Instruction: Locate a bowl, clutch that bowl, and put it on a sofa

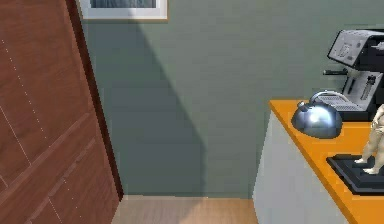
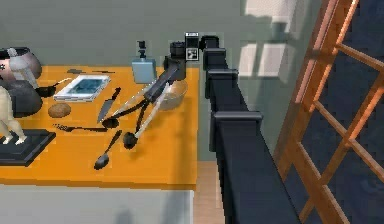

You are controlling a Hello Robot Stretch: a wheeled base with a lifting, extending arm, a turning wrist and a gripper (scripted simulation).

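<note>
A pale, glassy bowl-like shape (image 2: 173, 96) sits on the orange counter (image 2: 60, 170), close to the counter's right edge. The dark arm (image 2: 235, 130) rises from the bottom edge to two white marker squares (image 2: 191, 47). From there the gripper (image 2: 128, 128) slants down-left across the bowl-like shape and over the countertop. Its thin fingers (image 2: 150, 100) overlap dark utensils lying on the counter, so I cannot tell whether it holds anything.
The counter carries a dark ladle (image 2: 105, 156), a spatula (image 2: 110, 103), a flat tablet-like slab (image 2: 85, 87), a small bottle (image 2: 143, 66), a silver kettle (image 1: 318, 118), a coffee machine (image 1: 358, 68) and a statue (image 1: 376, 145) on a black base. A wooden door (image 1: 45, 130) stands left in the forward view; a window (image 2: 345, 110) right in the arm side view.
</note>
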